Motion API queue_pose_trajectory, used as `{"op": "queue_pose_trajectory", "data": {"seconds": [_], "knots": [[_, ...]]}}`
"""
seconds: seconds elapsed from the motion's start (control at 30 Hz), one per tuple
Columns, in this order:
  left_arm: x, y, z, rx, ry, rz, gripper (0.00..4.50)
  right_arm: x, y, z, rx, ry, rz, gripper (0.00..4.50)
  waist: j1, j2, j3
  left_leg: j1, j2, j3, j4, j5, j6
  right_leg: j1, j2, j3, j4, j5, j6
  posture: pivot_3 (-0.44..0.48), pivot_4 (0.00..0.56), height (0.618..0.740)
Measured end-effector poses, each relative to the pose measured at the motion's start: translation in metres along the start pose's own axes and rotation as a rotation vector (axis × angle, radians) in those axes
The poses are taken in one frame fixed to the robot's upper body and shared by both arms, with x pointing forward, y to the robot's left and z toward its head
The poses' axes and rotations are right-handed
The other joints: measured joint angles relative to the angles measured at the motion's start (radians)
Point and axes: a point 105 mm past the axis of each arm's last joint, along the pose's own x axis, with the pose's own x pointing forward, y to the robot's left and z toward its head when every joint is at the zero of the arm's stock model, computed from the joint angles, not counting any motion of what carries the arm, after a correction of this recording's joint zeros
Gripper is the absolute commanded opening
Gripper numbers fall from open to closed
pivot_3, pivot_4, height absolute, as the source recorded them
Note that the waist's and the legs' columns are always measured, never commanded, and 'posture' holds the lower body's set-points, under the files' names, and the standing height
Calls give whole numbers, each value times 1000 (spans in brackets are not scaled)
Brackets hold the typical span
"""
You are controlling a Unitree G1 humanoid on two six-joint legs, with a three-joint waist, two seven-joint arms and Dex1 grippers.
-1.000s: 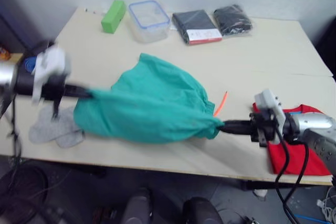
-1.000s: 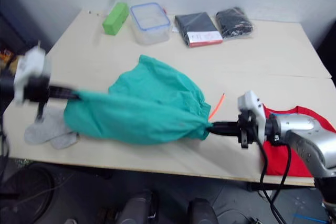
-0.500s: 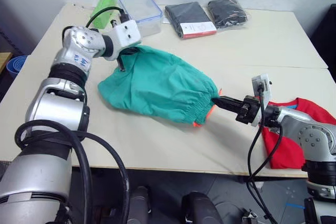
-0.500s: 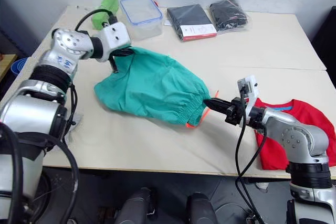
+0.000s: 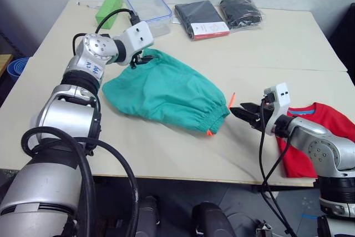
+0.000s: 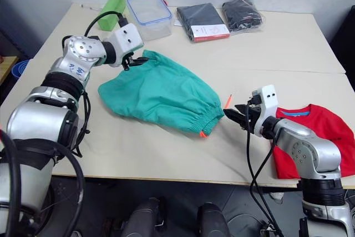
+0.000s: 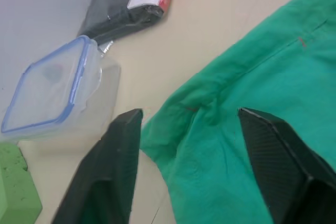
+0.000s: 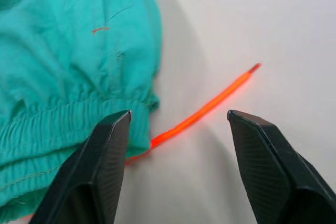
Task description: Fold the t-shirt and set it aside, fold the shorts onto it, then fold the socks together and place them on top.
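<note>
The teal shorts [image 5: 166,90] lie folded flat in the middle of the table [image 5: 277,48], waistband toward the right. Their orange drawstring [image 8: 210,103] trails from the waistband. My left gripper [image 7: 189,114] hovers open over the shorts' far left corner, holding nothing. My right gripper [image 8: 178,116] stands open just right of the waistband, with the drawstring lying on the table between its fingers. The red t-shirt [image 6: 333,121] lies at the table's right front, partly under my right arm. The socks are hidden.
Along the table's far edge stand a green block [image 5: 109,5], a clear box with a blue rim [image 5: 148,8] and two black packaged garments [image 5: 201,19] [image 5: 241,12]. The box is close behind my left gripper.
Both grippers have let go of the shorts and opened. Before that, the left one carried its corner from the near left to the far side, and the shorts settled onto the table.
</note>
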Motion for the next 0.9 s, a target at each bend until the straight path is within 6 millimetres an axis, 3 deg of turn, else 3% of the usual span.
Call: {"op": "queue_pose_trajectory", "data": {"seconds": [0.17,0.33,0.43,0.5,0.57,0.63,0.77,0.9], "knots": [[-42,5,1,-54,-156,-100,3789,-22,-3,32,-59,-157,-64,2785,-4,0,0,3,0,1,-1,1,0,2,1,1,1,0,-1,0,150,740],[-73,-20,-28,-41,-121,-198,3789,-35,8,27,-228,-121,-39,2785,-4,1,0,4,1,2,-2,5,0,2,0,7,1,2,-3,0,150,740],[-85,-33,-34,-32,-94,-220,3789,-37,14,27,-295,-116,-24,2785,-4,1,0,4,1,1,-2,8,1,3,0,14,0,3,-6,0,150,740],[-102,-40,-39,-5,-50,-210,4144,-40,16,26,-344,-101,-20,3168,-6,1,0,5,1,2,-4,11,1,4,0,15,-2,4,-8,0,150,740],[-119,-50,-51,22,18,-211,4500,-46,21,22,-416,-66,1,3739,-8,2,-1,7,2,2,-5,12,1,5,0,16,-3,5,-8,0,150,740],[-130,-61,-62,37,74,-228,4500,-49,32,16,-485,-34,54,4436,-6,2,-1,7,3,2,-6,12,1,5,0,16,-2,5,-9,0,150,740],[-135,-80,-77,121,144,-272,4500,-53,69,-5,-673,34,243,4493,1,1,-1,7,2,2,-6,12,2,6,0,15,-4,5,-9,0,150,740],[-130,-89,-86,227,176,-311,4500,-52,89,-32,-854,98,375,4493,0,1,-1,7,1,2,-6,12,3,7,-1,15,-5,5,-9,0,150,740]]}}
